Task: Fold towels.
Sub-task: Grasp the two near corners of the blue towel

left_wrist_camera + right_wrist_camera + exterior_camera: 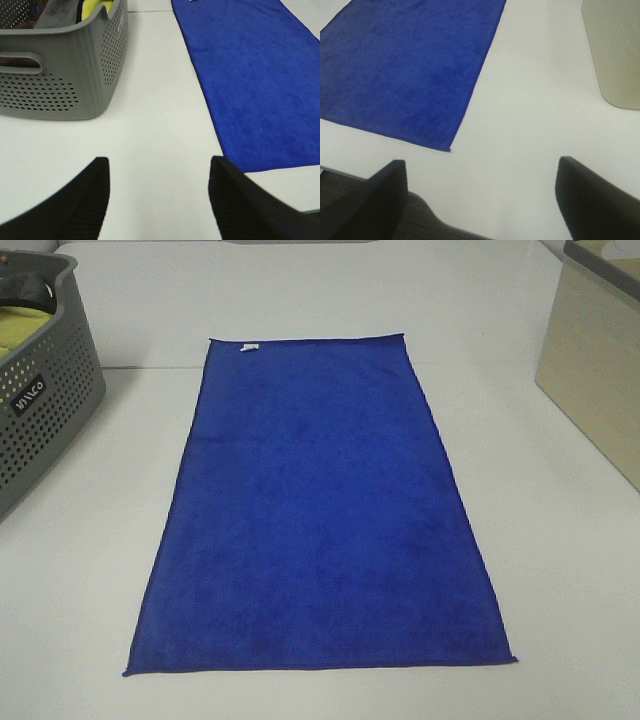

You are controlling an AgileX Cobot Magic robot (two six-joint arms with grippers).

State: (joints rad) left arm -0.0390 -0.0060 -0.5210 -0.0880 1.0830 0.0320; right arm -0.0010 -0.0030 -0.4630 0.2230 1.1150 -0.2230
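A deep royal-blue plush towel (318,515) lies flat and unfolded, running lengthwise down the middle of the white table, with a small white tag (249,347) on its far short edge. It also shows in the left wrist view (250,80) and the right wrist view (405,65). Neither gripper shows in the exterior high view. My left gripper (157,192) is open and empty above bare table, off the towel's near left corner. My right gripper (480,195) is open and empty at the table's front edge, off the towel's near right corner.
A grey perforated basket (45,405) stands at the far left, holding a yellow-green cloth (97,7). A beige bin (600,360) stands at the far right; it also shows in the right wrist view (615,50). The table's front edge (380,176) lies just below my right gripper.
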